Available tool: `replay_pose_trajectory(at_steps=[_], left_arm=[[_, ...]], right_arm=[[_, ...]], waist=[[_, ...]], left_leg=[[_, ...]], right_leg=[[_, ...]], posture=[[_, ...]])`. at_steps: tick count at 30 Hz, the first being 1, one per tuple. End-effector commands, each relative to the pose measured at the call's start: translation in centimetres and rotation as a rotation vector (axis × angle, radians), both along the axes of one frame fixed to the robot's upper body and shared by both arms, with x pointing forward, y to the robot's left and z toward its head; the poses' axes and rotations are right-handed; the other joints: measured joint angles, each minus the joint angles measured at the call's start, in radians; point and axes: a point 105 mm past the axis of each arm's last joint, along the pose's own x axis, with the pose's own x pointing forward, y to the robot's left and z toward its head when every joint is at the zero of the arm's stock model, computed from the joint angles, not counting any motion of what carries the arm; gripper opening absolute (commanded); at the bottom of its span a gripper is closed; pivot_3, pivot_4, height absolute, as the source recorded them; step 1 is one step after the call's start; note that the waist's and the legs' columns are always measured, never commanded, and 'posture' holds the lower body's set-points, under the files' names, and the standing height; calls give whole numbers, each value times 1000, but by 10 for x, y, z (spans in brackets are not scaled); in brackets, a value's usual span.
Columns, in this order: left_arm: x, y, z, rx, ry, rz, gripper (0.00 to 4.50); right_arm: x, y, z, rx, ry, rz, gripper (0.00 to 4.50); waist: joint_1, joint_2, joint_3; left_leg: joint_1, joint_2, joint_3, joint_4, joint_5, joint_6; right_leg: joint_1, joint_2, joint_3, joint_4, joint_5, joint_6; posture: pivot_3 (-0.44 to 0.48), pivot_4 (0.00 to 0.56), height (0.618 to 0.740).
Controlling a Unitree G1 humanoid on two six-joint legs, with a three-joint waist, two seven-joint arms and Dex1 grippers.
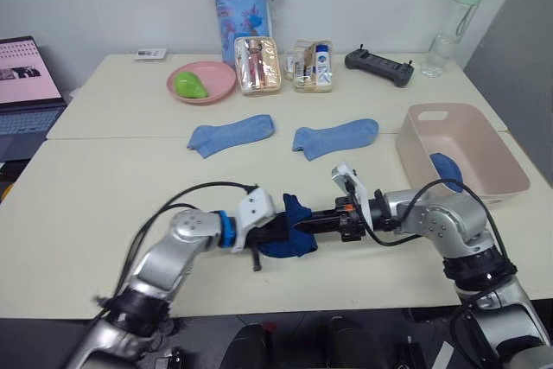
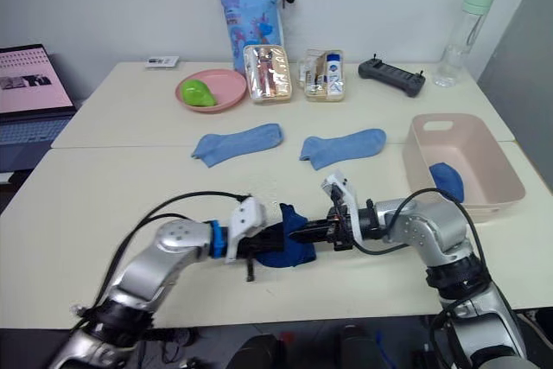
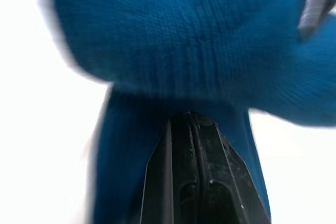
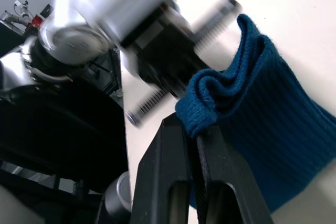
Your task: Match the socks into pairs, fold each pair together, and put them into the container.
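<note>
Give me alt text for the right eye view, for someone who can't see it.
Both grippers, left gripper and right gripper, pinch a dark blue sock at the table's near edge. Two light blue socks lie beyond; another dark blue sock sits in the pink container.

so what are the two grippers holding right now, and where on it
Both hold one dark blue sock. The left gripper is shut on its left side; the right gripper pinches a bunched knit edge on its right side.

Ribbed matt knit dark blue sock (image 4: 273,129) (soft cloth); smooth pink plastic container (image 1: 484,162); matt cream table (image 1: 86,205).
</note>
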Motion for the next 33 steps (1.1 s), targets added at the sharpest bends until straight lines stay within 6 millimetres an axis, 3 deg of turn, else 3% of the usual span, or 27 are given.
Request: replay_pose_trajectory(at_steps=[1, 4, 8, 9, 11, 16, 19, 21, 24, 29, 33], left_arm=[[-14, 14, 27, -14, -40, 10, 0], [-21, 28, 35, 9, -42, 44, 0], [-18, 38, 47, -29, -74, 112, 0], [-17, 38, 47, -26, -77, 110, 0], [-16, 38, 48, -23, -85, 110, 0], [-4, 36, 57, -47, -136, 137, 0], [-2, 25, 61, -71, -148, 97, 0], [0, 17, 61, -91, -145, 83, 0], [0, 12, 47, -69, -106, 65, 0], [-14, 11, -6, 46, -3, 42, 0], [-11, 14, -34, 68, 14, 94, 0]], right_arm=[[1, 12, 3, 16, -47, 41, 44], [6, 18, -3, -10, -67, 32, 44], [11, 23, -9, -42, -92, 26, 44], [9, 22, -9, -40, -88, 38, 560], [8, 21, -9, -38, -85, 46, 1089], [10, 16, 8, 0, -70, 34, 2901], [7, 9, 28, 35, -52, 27, 3908], [4, 0, 35, 36, -51, 24, 3908], [13, -16, 26, -49, -77, -65, 3908], [21, -31, 8, -159, -54, -177, 3908], [19, -23, -1, -153, 38, -210, 3908]], waist=[[0, 0, 0], [3, 1, 0], [6, 1, 0], [6, 1, 0], [6, 1, 0], [5, 1, 0], [5, 1, 0], [7, 1, 0], [6, 0, 0], [0, 1, 0], [4, 0, 0]], left_leg=[[0, 0, 0, 0, 0, 0], [0, 0, 1, 0, 0, 0], [-1, 0, 0, 0, 0, 0], [-1, 0, 0, 0, 0, 0], [-1, 0, 0, 0, 0, 0], [-1, 0, 1, 0, 0, 0], [-2, 0, 1, 0, 0, 0], [-3, 0, 1, 0, 0, 0], [-7, 0, 1, 1, 0, 0], [-8, 0, 2, 0, 0, 0], [-8, 0, 1, 0, 0, 0]], right_leg=[[0, 0, 0, 0, 0, 0], [0, 0, 0, -1, 0, 0], [0, 0, 0, -1, 0, 0], [0, 0, 0, -1, 0, 0], [0, 0, 0, -1, 0, 0], [-1, 0, 0, 0, 0, 0], [-2, 0, 0, 0, 0, 0], [-3, 0, 0, 0, 0, 0], [-6, 0, 0, 0, 0, 0], [-8, 0, 2, 0, 0, 0], [-8, 0, 1, 1, 0, -1]], posture=[[0, 150, 740], [0, 150, 740], [0, 150, 740], [0, 150, 740], [0, 150, 740], [0, 150, 740], [0, 150, 740], [0, 150, 740], [0, 150, 740], [0, 150, 740], [0, 150, 740]])
